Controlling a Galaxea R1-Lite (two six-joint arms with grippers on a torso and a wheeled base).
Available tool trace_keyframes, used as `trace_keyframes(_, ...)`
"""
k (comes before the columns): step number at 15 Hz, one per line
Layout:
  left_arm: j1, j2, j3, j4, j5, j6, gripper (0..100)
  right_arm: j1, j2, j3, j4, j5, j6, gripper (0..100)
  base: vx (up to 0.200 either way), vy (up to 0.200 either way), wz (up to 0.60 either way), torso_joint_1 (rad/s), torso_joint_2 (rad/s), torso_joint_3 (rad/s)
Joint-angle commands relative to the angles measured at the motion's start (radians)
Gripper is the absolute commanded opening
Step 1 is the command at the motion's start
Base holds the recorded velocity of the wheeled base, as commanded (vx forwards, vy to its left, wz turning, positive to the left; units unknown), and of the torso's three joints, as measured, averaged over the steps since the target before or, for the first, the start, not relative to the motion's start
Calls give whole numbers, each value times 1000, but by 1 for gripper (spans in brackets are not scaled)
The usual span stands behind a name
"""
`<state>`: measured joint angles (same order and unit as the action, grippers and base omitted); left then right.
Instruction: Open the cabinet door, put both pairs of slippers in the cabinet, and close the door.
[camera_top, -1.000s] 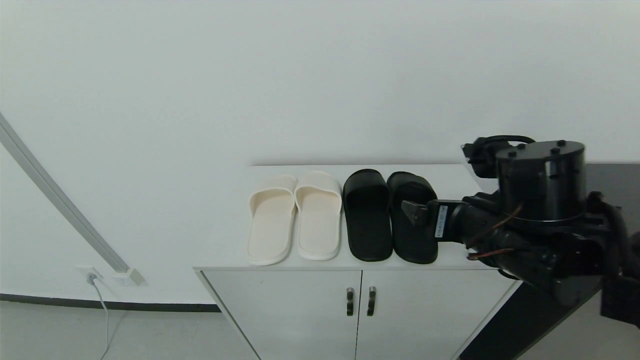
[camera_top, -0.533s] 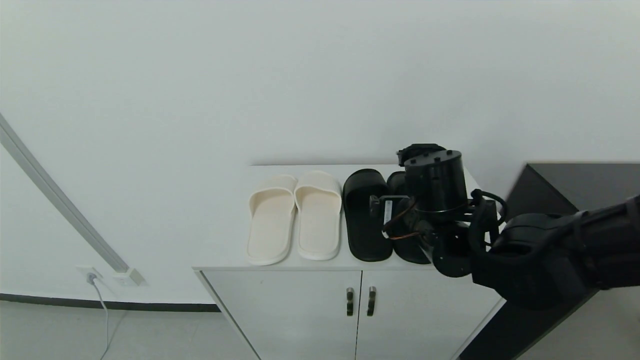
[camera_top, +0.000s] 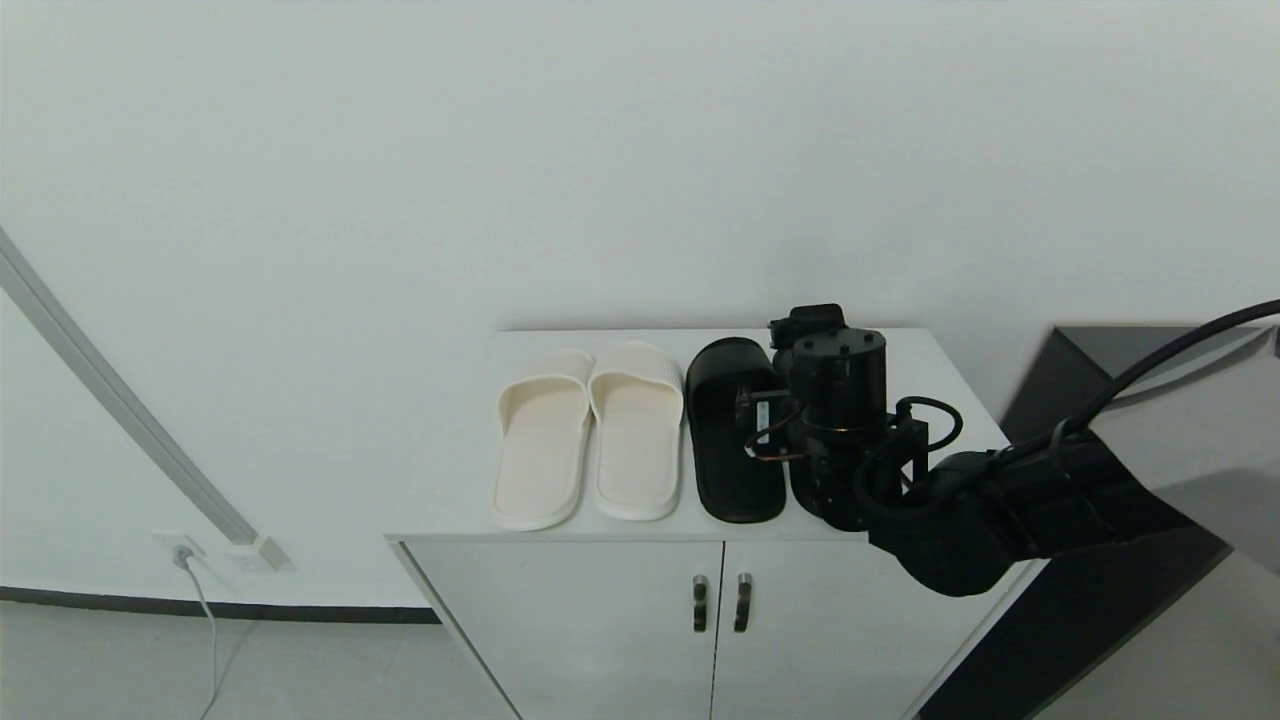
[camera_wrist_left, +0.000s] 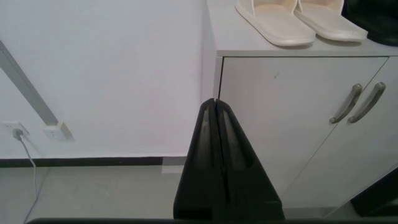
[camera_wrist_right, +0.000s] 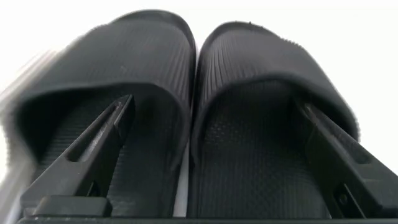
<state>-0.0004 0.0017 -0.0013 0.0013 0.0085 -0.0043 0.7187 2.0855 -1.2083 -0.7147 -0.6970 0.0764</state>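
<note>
**Right gripper (camera_wrist_right: 212, 106) astride black pair (camera_top: 735, 430)**

Left gripper (camera_wrist_left: 215, 106) is pressed closed, empty, by the cabinet (camera_wrist_left: 280, 118). On top, white pair (camera_top: 590, 435) lies at 9 o'clock of the black pair; slippers run 6-to-12, toes at 12. Right gripper gapes wide, holding nothing.

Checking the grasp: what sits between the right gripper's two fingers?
The neighbouring inner sides of the black slippers, with the right gripper open across them, seen in the right wrist view.
</note>
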Motion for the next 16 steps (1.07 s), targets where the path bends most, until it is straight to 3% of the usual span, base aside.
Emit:
trace_keyframes(1, 0, 1, 1, 0, 1, 0, 0, -12, 24, -25, -2, 5, 0, 100, 0, 0, 0, 0, 0, 0)
trace_keyframes(9, 0, 1, 0, 0, 1, 0, 0, 22, 27, -34, 0, -38, 39, 100, 0, 0, 0, 0, 0, 0)
trace_keyframes(16, 0, 1, 1, 0, 1, -2, 0, -18, 99, -123, 6, -30, 34, 100, 0, 0, 0, 0, 0, 0)
